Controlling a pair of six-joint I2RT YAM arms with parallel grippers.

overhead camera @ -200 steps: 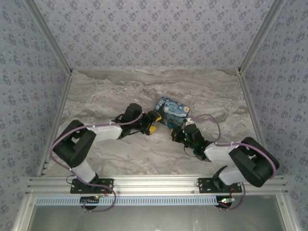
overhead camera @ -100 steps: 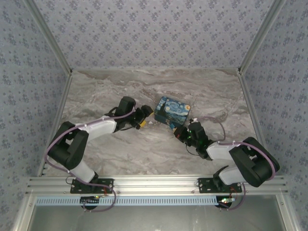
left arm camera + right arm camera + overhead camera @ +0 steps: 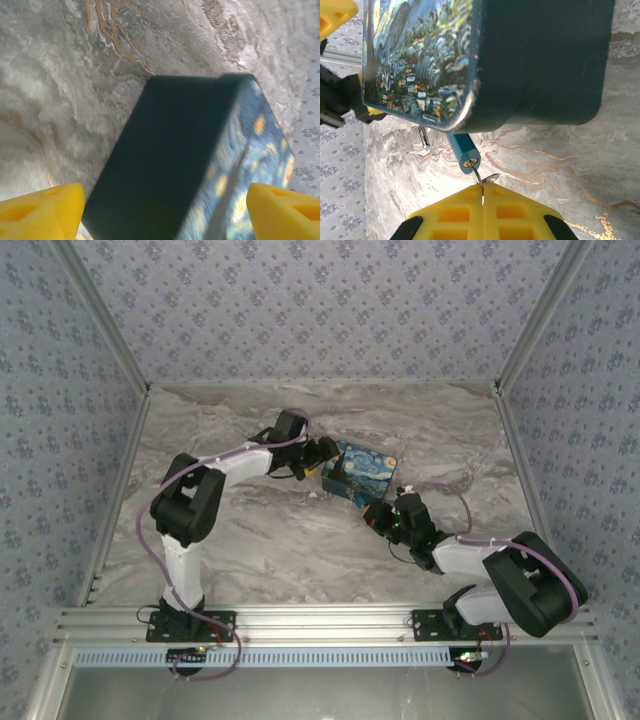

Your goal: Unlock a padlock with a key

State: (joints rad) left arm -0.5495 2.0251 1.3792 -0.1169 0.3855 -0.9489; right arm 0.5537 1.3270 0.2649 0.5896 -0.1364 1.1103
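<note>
The padlock (image 3: 464,150) is a small blue cylinder hanging at the lower edge of the painted box (image 3: 485,60), its silvery shackle (image 3: 422,136) beside it. The key (image 3: 478,175) sits in the lock's keyhole. My right gripper (image 3: 482,192) is shut on the key's head, just below the lock. In the top view my right gripper (image 3: 381,512) is at the box's near side. My left gripper (image 3: 162,215) is open, with one yellow fingertip (image 3: 42,210) on each side of the box (image 3: 170,165). From above, my left gripper (image 3: 322,462) is at the box's left end (image 3: 365,472).
The box stands mid-table on the marble top (image 3: 250,550). Patterned walls (image 3: 320,310) close in the back and sides. The right arm's cable (image 3: 440,485) loops beside the box on its right.
My left arm has swung away from me, up to the box's left end, and its jaws have widened. My right gripper has stayed shut on the key, barely moving.
</note>
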